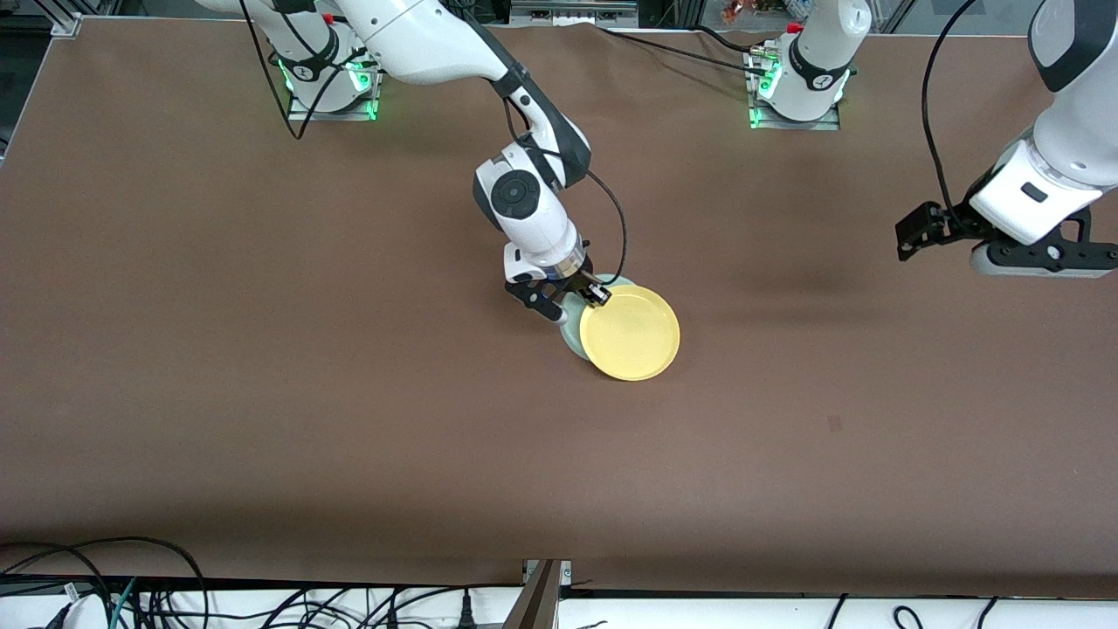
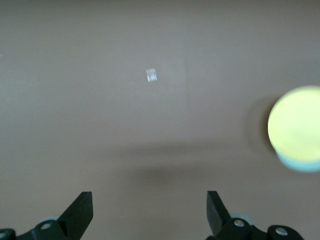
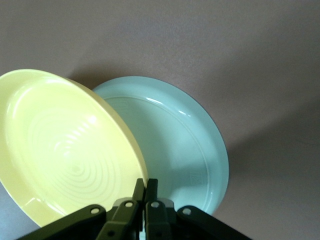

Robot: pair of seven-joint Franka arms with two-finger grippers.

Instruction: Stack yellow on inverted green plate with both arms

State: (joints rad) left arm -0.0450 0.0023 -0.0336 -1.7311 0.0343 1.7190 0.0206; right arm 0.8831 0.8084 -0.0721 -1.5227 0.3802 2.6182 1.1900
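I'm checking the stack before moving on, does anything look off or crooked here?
Yes. The yellow plate sits off-centre over the green plate, tilted, its rim pinched by the shut right gripper. The green plate looks inverted rather than rim-up. The left gripper waits open over bare table.

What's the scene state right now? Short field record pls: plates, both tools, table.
yellow plate: rim up, tilted over the green plate, pinched at its rim
green plate: on the table, under the yellow plate, mostly covered in the front view
right tool: shut on yellow plate, over the green plate
left tool: open, holds nothing, waits over bare table toward the left arm's end
table: brown
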